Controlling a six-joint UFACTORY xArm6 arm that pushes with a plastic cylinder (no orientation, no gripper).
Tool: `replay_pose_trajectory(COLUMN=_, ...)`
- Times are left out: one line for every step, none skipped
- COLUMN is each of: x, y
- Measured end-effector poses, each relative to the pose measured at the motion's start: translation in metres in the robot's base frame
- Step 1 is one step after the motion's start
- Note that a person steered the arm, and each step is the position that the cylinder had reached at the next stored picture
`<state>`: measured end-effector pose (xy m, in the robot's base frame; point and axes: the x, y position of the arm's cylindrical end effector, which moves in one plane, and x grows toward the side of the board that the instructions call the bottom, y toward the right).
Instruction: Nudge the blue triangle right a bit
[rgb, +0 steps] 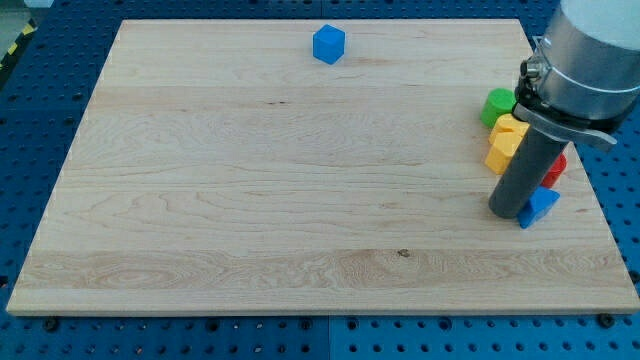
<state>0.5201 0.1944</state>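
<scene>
The blue triangle (541, 204) lies near the board's right edge, partly hidden behind my rod. My tip (507, 213) rests on the board just left of the blue triangle, touching or nearly touching it. A red block (556, 168) sits just above the triangle, mostly hidden by the rod. Two yellow blocks (506, 142) and a green block (498, 106) are stacked up the view from there. A blue cube (328, 44) sits near the board's top edge, far from the tip.
The wooden board (250, 180) lies on a blue perforated table (30, 110). The board's right edge (600, 200) is close to the blue triangle. The arm's grey body (585, 50) hangs over the top right corner.
</scene>
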Motion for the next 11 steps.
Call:
replay_pose_trajectory(x=0.019, y=0.002)
replay_pose_trajectory(x=0.034, y=0.010)
replay_pose_trajectory(x=0.022, y=0.034)
replay_pose_trajectory(x=0.020, y=0.035)
replay_pose_trajectory(x=0.030, y=0.027)
replay_pose_trajectory(x=0.022, y=0.002)
replay_pose_trajectory(x=-0.001, y=-0.017)
replay_pose_trajectory(x=-0.007, y=-0.017)
replay_pose_trajectory(x=-0.020, y=-0.006)
replay_pose_trajectory(x=-0.020, y=-0.006)
replay_pose_trajectory(x=-0.018, y=0.008)
